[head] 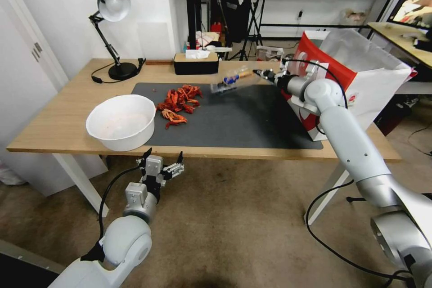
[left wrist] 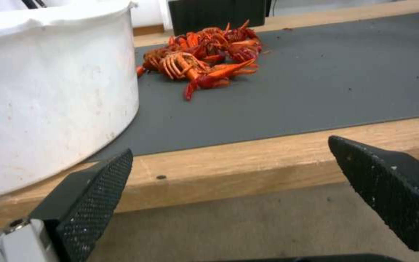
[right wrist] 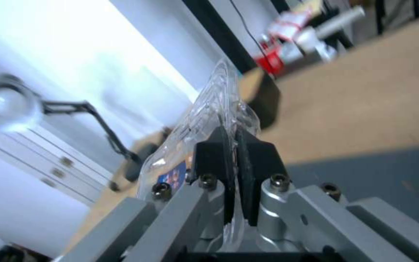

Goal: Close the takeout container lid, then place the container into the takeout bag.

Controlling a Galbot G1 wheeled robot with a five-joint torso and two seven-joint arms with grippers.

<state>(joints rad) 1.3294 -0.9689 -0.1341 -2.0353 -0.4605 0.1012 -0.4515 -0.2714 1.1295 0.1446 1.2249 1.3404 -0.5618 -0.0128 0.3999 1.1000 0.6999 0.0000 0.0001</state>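
The clear takeout container (head: 231, 80) hangs in the air above the dark mat, tilted, with blue label and something dark showing through. My right gripper (head: 259, 73) is shut on its edge; in the right wrist view the black fingers (right wrist: 219, 160) pinch the clear plastic rim of the takeout container (right wrist: 204, 109). I cannot tell whether the lid is fully shut. The red-and-white takeout bag (head: 360, 76) stands open at the table's right end, just behind my right arm. My left gripper (head: 164, 162) is open below the table's front edge, its pads (left wrist: 98, 182) apart.
A large white bowl (head: 121, 121) sits at the front left of the table. A pile of red crayfish (head: 180, 101) lies on the dark mat (head: 252, 121). A black desk lamp (head: 112, 31) and a tissue box (head: 196, 63) stand at the back.
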